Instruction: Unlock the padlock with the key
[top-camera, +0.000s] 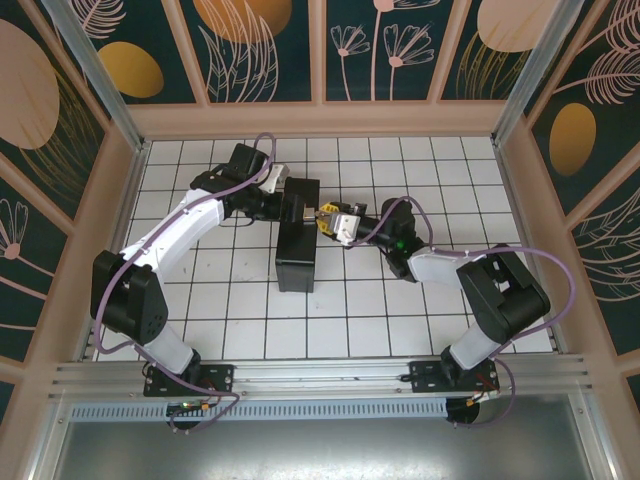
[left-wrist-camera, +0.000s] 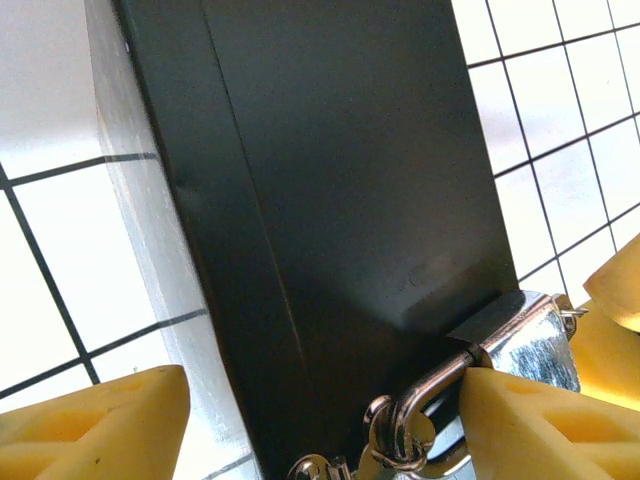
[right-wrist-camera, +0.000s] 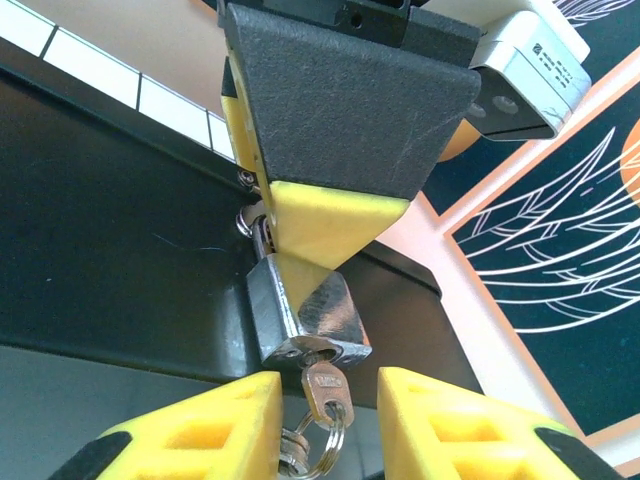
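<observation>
Yellow fingertips (right-wrist-camera: 215, 425) of the right gripper (right-wrist-camera: 328, 385) flank the key (right-wrist-camera: 326, 396). The jaws are parted, with a sliver of gap on each side and nothing grasped. From my station I see the key seated in the keyhole of the padlock (right-wrist-camera: 305, 315), its ring (right-wrist-camera: 318, 450) at the near end. The padlock is fastened to the black box (left-wrist-camera: 350, 180) on the tiled counter (top-camera: 240, 320). One finger (right-wrist-camera: 320, 215) of the left gripper (left-wrist-camera: 320, 400) presses against the padlock; whether those wide-set jaws are clamping anything, I cannot tell.
</observation>
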